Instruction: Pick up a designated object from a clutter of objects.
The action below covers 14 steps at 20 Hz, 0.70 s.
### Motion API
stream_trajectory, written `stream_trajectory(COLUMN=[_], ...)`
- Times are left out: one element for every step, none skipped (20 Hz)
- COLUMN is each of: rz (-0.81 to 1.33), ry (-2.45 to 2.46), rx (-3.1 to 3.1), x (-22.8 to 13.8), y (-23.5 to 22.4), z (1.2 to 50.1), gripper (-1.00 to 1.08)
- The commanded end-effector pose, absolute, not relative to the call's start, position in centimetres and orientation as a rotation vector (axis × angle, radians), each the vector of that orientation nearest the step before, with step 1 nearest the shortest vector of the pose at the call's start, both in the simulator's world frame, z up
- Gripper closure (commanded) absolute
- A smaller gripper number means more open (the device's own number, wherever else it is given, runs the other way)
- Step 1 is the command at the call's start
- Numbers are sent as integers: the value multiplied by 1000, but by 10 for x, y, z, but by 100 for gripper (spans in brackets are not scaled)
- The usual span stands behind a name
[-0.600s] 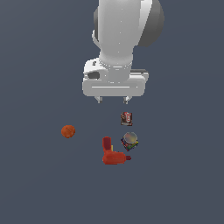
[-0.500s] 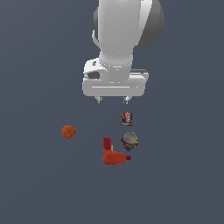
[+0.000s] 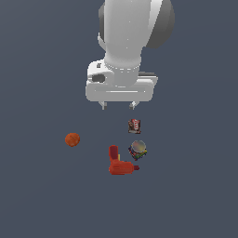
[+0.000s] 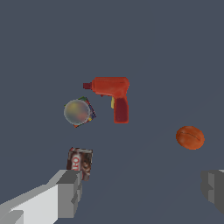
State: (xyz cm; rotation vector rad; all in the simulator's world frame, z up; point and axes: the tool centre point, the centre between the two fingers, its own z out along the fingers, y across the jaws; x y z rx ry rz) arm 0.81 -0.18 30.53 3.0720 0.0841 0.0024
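Exterior view: I am holding my gripper (image 3: 118, 106) spread wide, grasping nothing, above the clutter.

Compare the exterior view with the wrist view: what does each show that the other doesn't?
Only the exterior view shows the white arm body hanging above the clutter. Only the wrist view shows the gripper close up, jaws wide apart and empty. Both show the multicoloured cube with a see-through round marker over it, small red-brown box, red power drill and orange ball on the grey floor.

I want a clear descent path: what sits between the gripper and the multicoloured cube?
In the exterior view, the small red-brown box lies between the gripper and the cube.
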Motion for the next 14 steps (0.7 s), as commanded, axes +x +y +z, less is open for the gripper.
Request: stream_trajectory(rz=[2,2,2,2,1,1,1,0,0,0,-1,-1,-2,-2], ry=[86,89,94,102,111,123,136,152,169,188,210,233,259,287], rx=[3071,3072,3071,3071,3071,3071,3071,3071,3071,3070,3070,3069,3069,3068], x=[8,8,9,10,11,12,14,16,18,20,22,24,26,29], y=[-2,-1,-1,0,1,2,4,6,8,11,13,16,19,23], z=[305,304,303,301,299,296,292,288,284,279,273,267,260,253], gripper=[-92,-92,-92,-92,-92,-92,-92,-92,-92,-92,-92,-92,-92,-92])
